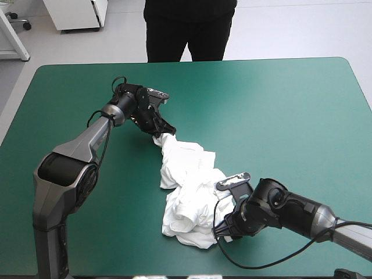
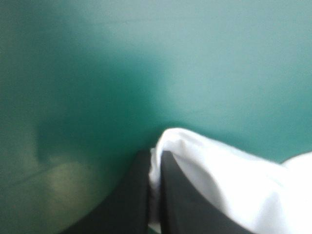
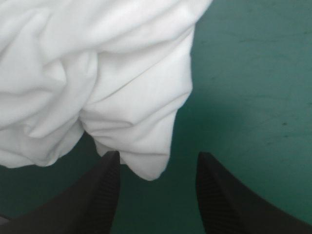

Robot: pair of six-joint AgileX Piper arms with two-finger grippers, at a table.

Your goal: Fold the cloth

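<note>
At the far end of the T-shirt [image 1: 192,195] my left gripper [image 2: 155,156] clamps it; my right gripper [image 3: 158,157] sits alongside, fingers [image 3: 100,195] apart.

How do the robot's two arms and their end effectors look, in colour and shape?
Both arms, left arm and right arm, have grey metallic links with black joints. The left end effector and right end effector each carry two broad black fingers, curved like fins; the right's show fine ribbing.
</note>
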